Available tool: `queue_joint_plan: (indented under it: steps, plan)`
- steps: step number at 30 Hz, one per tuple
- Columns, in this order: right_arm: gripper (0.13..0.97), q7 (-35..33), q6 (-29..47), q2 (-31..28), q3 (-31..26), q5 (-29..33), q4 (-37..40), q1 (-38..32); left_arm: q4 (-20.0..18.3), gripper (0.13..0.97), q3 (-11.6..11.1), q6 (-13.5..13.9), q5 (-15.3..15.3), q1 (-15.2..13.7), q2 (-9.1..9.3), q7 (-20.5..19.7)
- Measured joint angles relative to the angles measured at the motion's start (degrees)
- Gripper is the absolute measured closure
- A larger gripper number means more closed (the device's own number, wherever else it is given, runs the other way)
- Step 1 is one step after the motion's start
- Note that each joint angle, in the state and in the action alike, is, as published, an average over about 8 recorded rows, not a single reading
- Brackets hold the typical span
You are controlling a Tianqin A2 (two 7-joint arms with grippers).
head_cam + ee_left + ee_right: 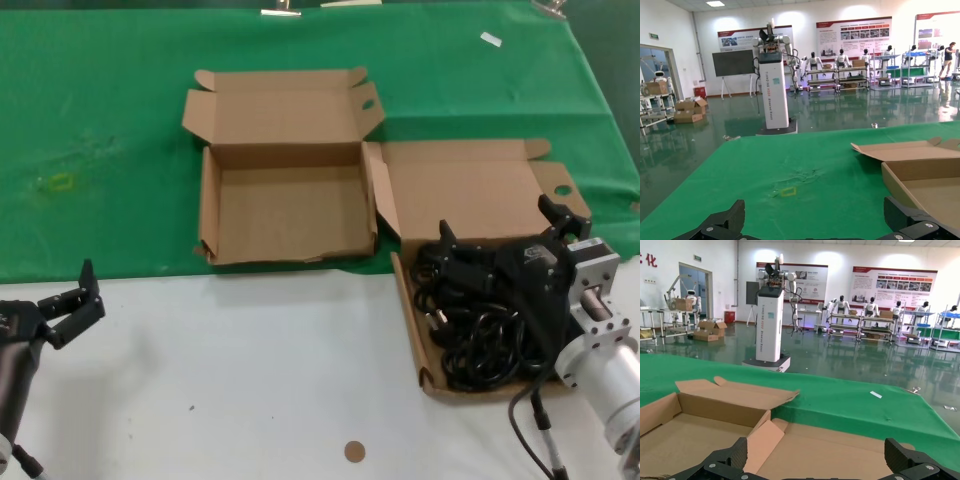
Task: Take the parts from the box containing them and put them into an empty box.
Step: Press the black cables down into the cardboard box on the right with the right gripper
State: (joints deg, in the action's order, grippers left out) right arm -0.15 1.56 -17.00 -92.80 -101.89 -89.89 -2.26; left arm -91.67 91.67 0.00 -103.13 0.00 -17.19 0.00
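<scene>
At the desk's right edge, the right claw [500,232], spread, hovers over looped black power cables [480,320] in their brown cardboard box [412,322]; pinching a bundle comes next.

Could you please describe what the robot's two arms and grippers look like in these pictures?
The left gripper is matte black with two angular, blocky fingers on a dark cylindrical wrist. The right gripper has the same black two-finger build, mounted on a silver ribbed metal wrist section, with a thin black cable looping beneath it. No markings are legible on either.
</scene>
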Motion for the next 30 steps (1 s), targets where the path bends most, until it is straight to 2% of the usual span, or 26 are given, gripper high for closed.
queue_joint_plan:
  steps: [22, 30]
  plan:
    - [0.129, 0.00, 0.00, 0.01, 0.00, 0.00, -0.01, 0.01, 0.00, 0.160, 0.00, 0.00, 0.00, 0.00, 0.00, 0.00]
    - [0.129, -0.46, 0.14, 0.52, 0.08, 0.34, -0.40, 0.40, 0.00, 0.260, 0.00, 0.00, 0.00, 0.00, 0.00, 0.00]
